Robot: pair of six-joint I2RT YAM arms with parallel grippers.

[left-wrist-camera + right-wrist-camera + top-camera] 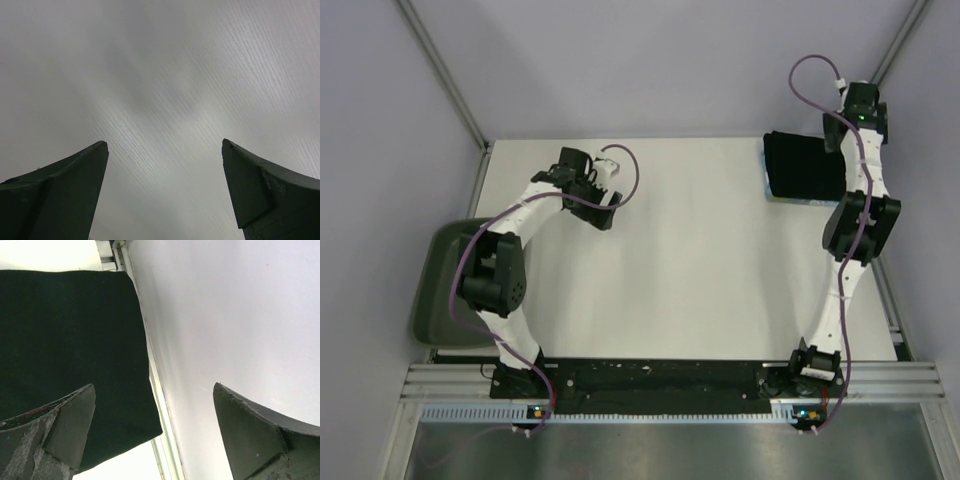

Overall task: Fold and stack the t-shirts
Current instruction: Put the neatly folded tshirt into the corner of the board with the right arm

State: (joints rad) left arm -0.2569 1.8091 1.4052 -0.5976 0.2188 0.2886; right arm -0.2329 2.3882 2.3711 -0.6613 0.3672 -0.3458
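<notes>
A folded black t-shirt (803, 165) lies flat at the table's back right corner. A thin light blue sliver (790, 201) peeks out under its near edge, and I cannot tell what it belongs to. My right gripper (842, 130) hovers open over the shirt's right edge. In the right wrist view the black t-shirt (70, 340) fills the left side, and nothing sits between the right gripper's (154, 387) fingers. My left gripper (603, 212) hangs open above bare table at the centre left. The left wrist view shows only tabletop between the left gripper's (164, 145) fingers.
A dark green tray (440, 290) sits on the table's left side, beside the left arm's elbow. The enclosure's pale wall (240, 315) stands close to the right of the shirt, past a metal rail (160, 440) along the table's edge.
</notes>
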